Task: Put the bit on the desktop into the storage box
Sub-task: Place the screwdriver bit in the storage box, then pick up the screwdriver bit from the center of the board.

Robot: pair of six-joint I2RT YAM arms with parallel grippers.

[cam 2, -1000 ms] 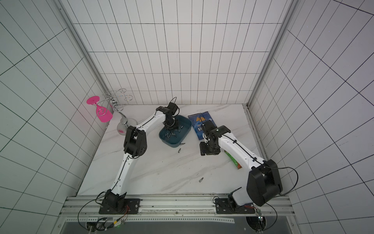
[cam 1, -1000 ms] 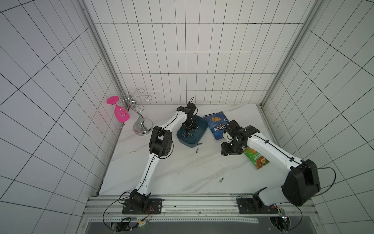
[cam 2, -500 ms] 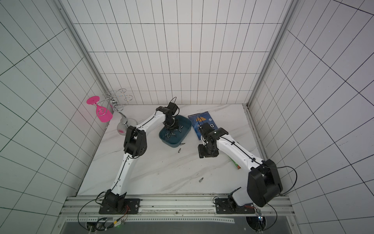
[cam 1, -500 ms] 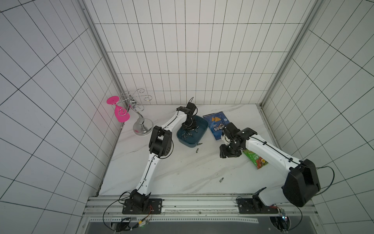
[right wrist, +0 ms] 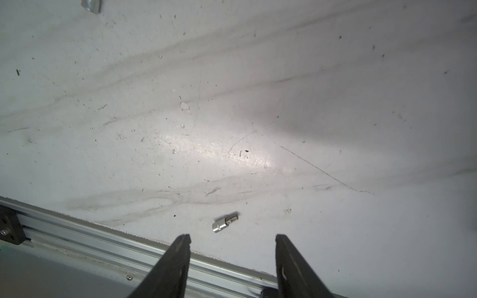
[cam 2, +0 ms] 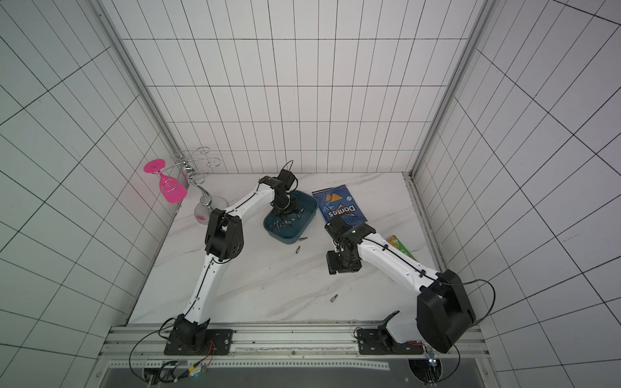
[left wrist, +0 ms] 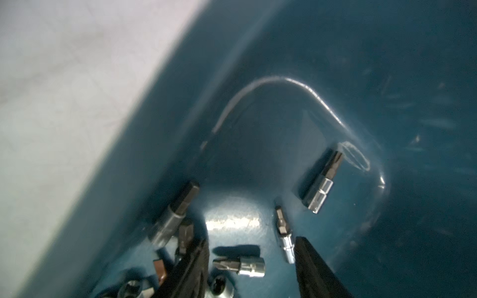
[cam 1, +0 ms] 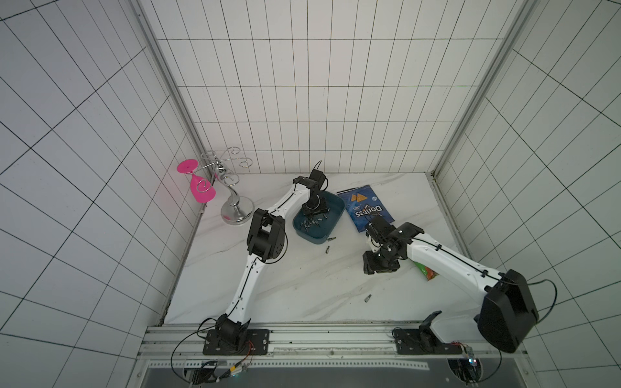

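The teal storage box (cam 1: 340,205) (cam 2: 309,215) stands at the back of the white desktop (cam 1: 302,289). My left gripper (cam 1: 314,213) (left wrist: 251,240) hangs open inside it. A silver bit (left wrist: 240,267) lies loose on the box floor (left wrist: 258,154) between its fingers, among several other bits. Two bits (cam 1: 331,239) (cam 1: 327,249) lie on the desktop just in front of the box. A third bit (cam 1: 368,298) (right wrist: 225,222) lies near the front edge. My right gripper (cam 1: 379,267) (right wrist: 233,238) hovers open above the desktop, short of that bit.
A blue Doritos bag (cam 1: 364,208) lies right of the box. A green packet (cam 1: 426,272) is partly under my right arm. A chrome glass rack (cam 1: 232,198) with a pink glass (cam 1: 200,188) stands at the back left. An aluminium rail (right wrist: 103,240) borders the front edge.
My left gripper has opened inside the box, and a bit now lies loose between its fingers. My right gripper has moved towards the front edge, still open.
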